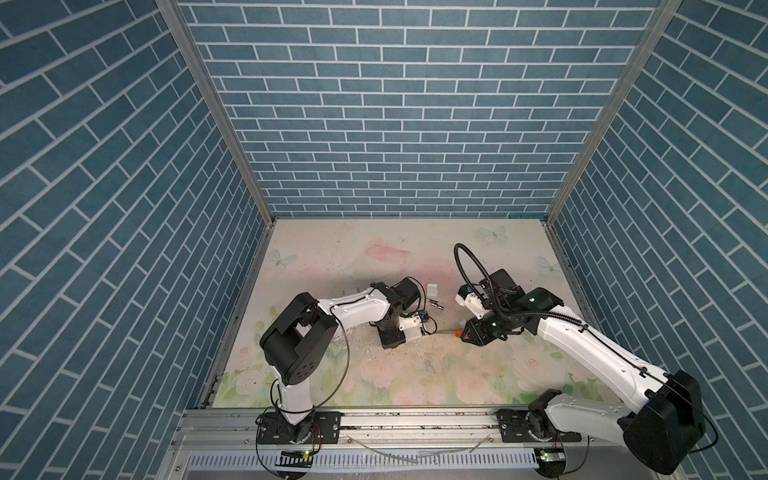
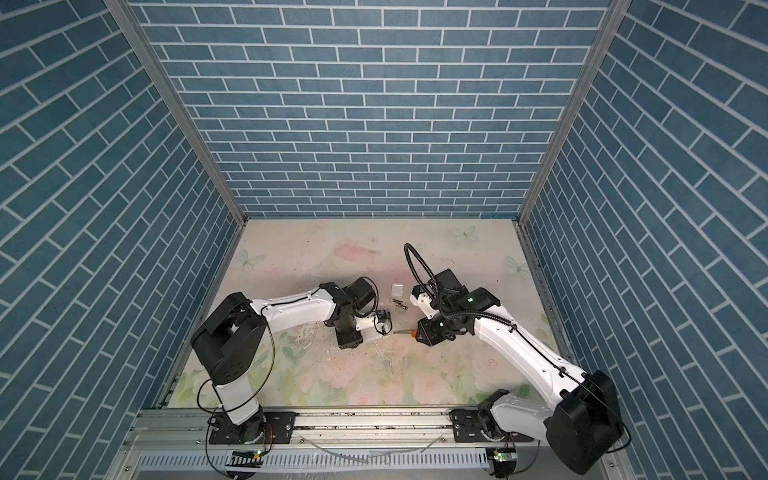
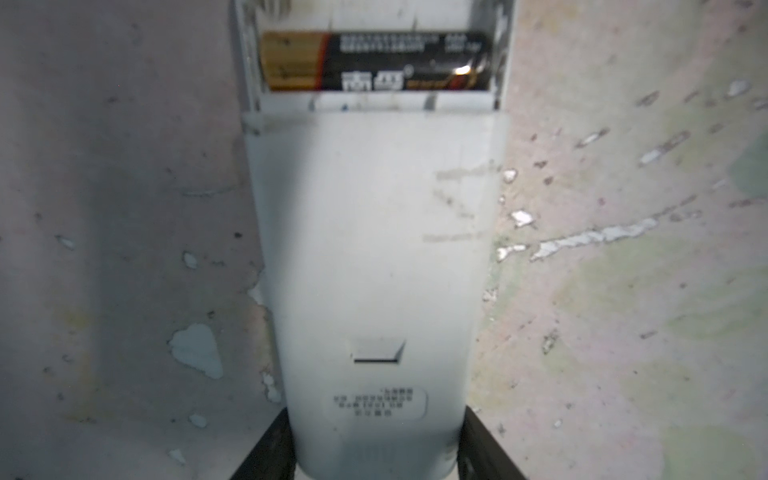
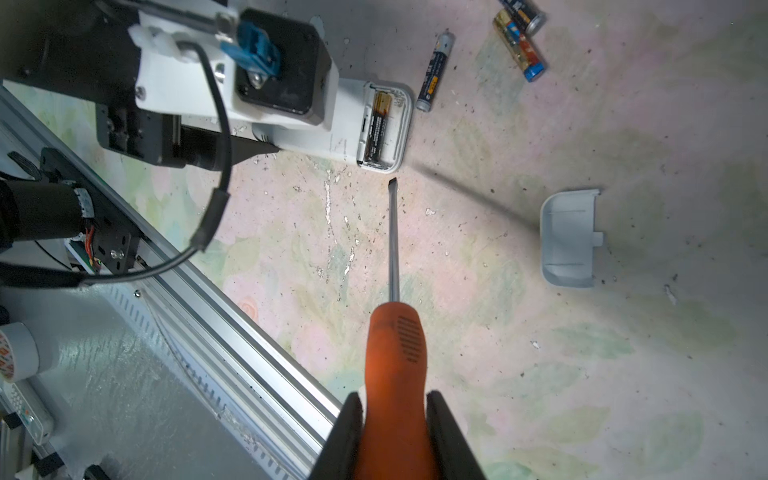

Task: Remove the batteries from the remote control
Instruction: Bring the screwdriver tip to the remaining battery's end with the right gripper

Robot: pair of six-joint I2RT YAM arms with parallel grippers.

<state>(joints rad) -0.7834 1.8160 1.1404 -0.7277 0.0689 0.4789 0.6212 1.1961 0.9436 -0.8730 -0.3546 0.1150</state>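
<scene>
My left gripper [image 3: 376, 440] is shut on the end of a white remote control [image 3: 374, 249] that lies back-up on the table. Its compartment is open, and one black-and-gold battery [image 3: 374, 62] sits in it beside an empty slot. Three loose batteries [image 4: 434, 72] [image 4: 519, 45] [image 4: 523, 14] lie on the table beyond the remote control [image 4: 349, 120]; in both top views they [image 1: 435, 305] [image 2: 398, 302] show as small and dark. My right gripper [image 4: 395, 419] is shut on an orange-handled screwdriver [image 4: 395, 353], whose blade tip [image 4: 392, 183] hovers just short of the compartment's end.
A white battery cover [image 4: 569, 239] lies inside-up to the side of the screwdriver, and it [image 1: 432, 289] is behind the batteries in a top view. The aluminium rail [image 4: 232, 299] runs along the table's front edge. A tape roll [image 4: 16, 353] sits beyond the rail.
</scene>
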